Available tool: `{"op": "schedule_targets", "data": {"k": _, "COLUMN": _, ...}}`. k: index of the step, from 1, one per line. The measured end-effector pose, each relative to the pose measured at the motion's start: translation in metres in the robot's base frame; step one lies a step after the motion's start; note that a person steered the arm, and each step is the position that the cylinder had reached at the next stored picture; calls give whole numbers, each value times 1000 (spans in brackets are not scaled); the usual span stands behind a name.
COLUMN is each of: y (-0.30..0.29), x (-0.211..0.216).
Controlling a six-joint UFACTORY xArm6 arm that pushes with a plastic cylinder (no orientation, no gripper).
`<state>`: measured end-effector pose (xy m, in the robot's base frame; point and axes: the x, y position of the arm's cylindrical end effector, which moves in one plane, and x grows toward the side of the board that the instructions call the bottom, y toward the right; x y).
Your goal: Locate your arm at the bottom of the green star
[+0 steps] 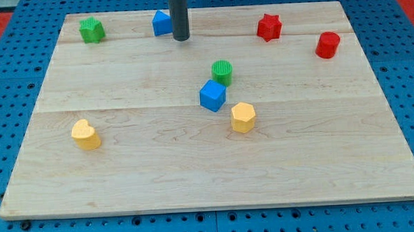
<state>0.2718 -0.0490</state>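
The green star (91,29) sits near the board's top left corner. My tip (181,39) stands at the view's top centre, well to the right of the green star and slightly lower. The rod touches or nearly touches the right side of a blue block (162,23), whose shape is partly hidden behind the rod.
A green cylinder (222,72), a blue cube (212,95) and a yellow hexagonal block (243,117) cluster mid-board. A yellow heart-like block (86,134) lies at the lower left. A red star (269,27) and a red cylinder (327,45) sit at the upper right. The wooden board (209,172) has blue pegboard around it.
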Motion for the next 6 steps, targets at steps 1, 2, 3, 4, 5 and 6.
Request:
{"op": "schedule_targets", "data": {"k": 1, "y": -89, "x": 10}}
{"op": "schedule_targets", "data": {"k": 2, "y": -189, "x": 10}}
{"op": "schedule_targets", "data": {"k": 3, "y": -249, "x": 5}}
{"op": "schedule_targets", "data": {"k": 4, "y": -255, "x": 5}}
{"op": "schedule_targets", "data": {"k": 5, "y": -238, "x": -2}}
{"op": "schedule_targets", "data": {"k": 6, "y": -256, "x": 11}}
